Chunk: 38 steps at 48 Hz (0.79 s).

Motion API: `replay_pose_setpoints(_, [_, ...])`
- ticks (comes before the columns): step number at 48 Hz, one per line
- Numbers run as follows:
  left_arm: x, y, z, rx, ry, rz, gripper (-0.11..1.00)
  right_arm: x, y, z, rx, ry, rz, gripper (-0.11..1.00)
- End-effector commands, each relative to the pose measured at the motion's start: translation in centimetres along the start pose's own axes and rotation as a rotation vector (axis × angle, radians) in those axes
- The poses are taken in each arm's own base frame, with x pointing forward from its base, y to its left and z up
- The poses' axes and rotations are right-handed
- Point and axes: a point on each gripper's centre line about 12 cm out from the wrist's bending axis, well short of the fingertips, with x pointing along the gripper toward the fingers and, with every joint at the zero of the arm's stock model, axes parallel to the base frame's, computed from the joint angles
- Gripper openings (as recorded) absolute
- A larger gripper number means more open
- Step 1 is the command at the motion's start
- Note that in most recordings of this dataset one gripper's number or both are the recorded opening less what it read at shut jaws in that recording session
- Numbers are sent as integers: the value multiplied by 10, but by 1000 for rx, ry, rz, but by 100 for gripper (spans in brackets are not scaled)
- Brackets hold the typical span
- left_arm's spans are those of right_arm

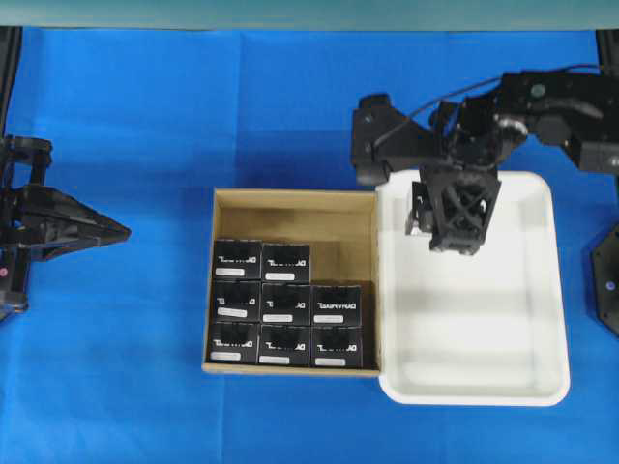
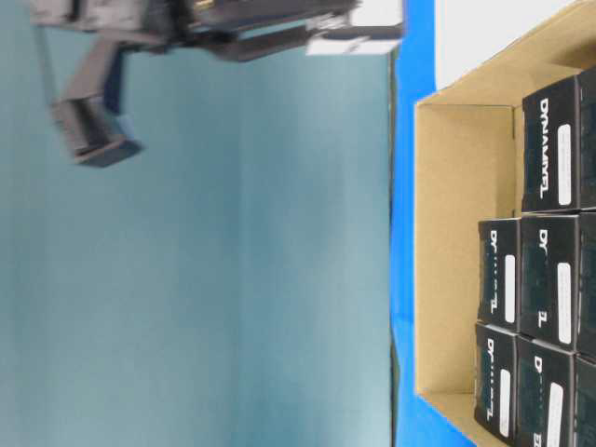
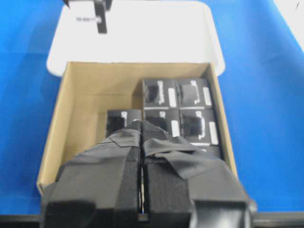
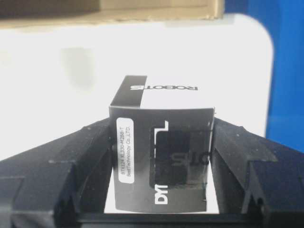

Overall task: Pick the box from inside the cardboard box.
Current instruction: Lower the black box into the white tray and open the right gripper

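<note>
The right gripper point(image 4: 164, 166) pinches the small black box point(image 4: 161, 156) by its two flat sides above the white tray point(image 1: 542, 290), clear of the cardboard box point(image 1: 290, 208); it looks light, stiff, smooth-skinned; left gripper point(image 3: 141, 161) pressed together

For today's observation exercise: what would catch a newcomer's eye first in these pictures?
The right pincer hangs over the white tray at right, shut on a black box. Beside the tray, the cardboard box holds eight more black boxes, its far row bare. At far left, the left pincer sits shut on nothing over the blue cloth.
</note>
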Motion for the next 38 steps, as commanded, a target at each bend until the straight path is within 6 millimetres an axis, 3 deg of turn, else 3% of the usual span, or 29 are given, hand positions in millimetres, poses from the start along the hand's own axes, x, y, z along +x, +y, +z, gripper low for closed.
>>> replay_pose_setpoints(1, [1, -1, 10, 1, -29, -5, -5, 13, -2, -4, -7, -20, -11, 62])
replay_pose_setpoints(22, [1, -2, 12, 2, -31, -9, -5, 32, -8, -6, -35, -27, -44, 62])
replay_pose_setpoints(38, [1, -2, 13, 2, -34, -9, -5, 66, -19, -1, -35, -5, -65, 62])
